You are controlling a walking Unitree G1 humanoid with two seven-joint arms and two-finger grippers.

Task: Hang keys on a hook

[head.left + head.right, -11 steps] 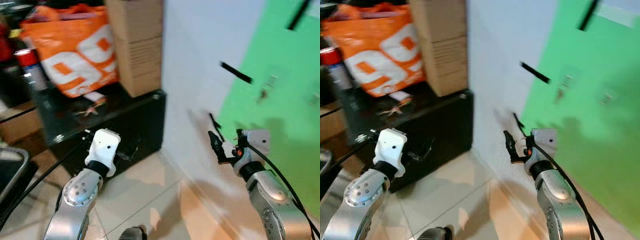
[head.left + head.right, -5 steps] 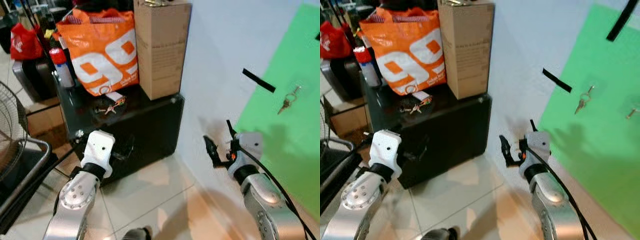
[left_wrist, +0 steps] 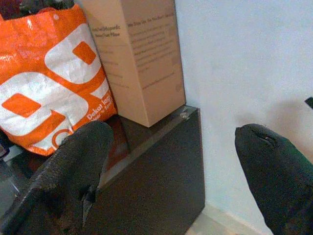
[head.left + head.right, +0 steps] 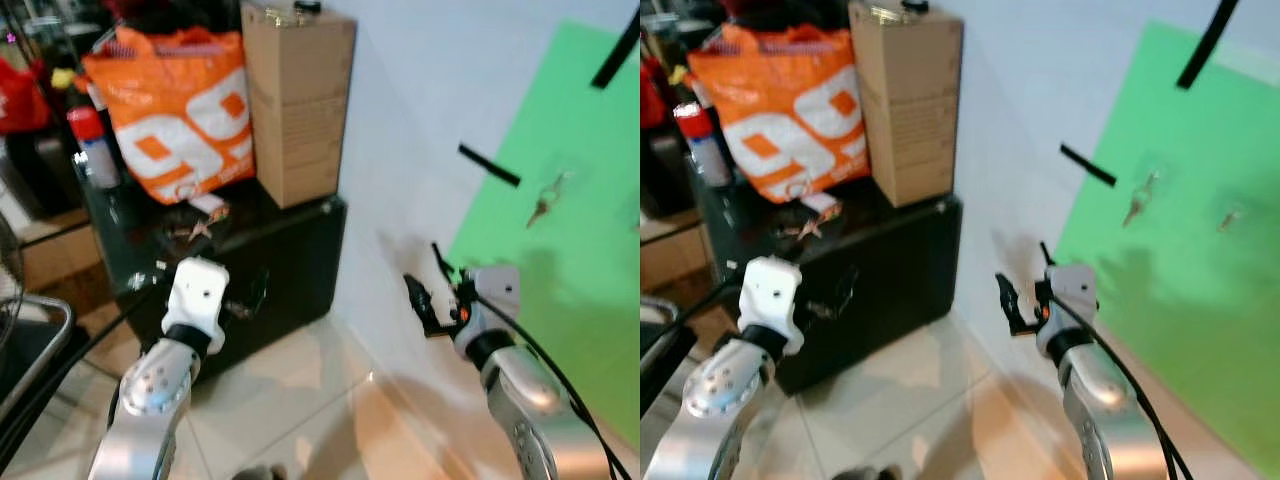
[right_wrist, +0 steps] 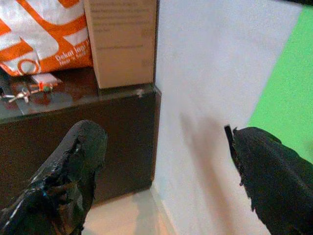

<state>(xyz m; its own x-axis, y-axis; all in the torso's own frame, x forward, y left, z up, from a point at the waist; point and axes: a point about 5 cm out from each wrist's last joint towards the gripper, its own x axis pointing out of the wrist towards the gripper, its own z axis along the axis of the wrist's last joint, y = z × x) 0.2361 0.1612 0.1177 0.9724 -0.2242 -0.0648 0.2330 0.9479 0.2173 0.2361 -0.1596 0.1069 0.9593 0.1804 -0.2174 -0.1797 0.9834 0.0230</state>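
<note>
A bunch of keys [image 4: 196, 229] with a coloured tag lies on top of the black cabinet [image 4: 290, 270], in front of the orange bag; it is also visible as the keys [image 5: 21, 93] in the right wrist view. On the green wall panel [image 4: 560, 260] one key [image 4: 545, 206] hangs, and a second key [image 4: 1230, 216] hangs further right. My left gripper [image 3: 171, 132] is open and empty, held low in front of the cabinet. My right gripper [image 4: 428, 285] is open and empty near the white wall, below the green panel.
An orange shopping bag [image 4: 175, 110] and a tall cardboard box [image 4: 297, 100] stand on the cabinet against the white wall. A red-capped can [image 4: 85, 145] is at the left. Black tape strips [image 4: 488, 165] mark the wall. Tiled floor [image 4: 300, 400] lies ahead; a metal frame [image 4: 30, 340] is at the left.
The whole picture has shifted and sharpened since a second ago, so the camera moved. Both arms keep about the same pose, and both grippers stay open.
</note>
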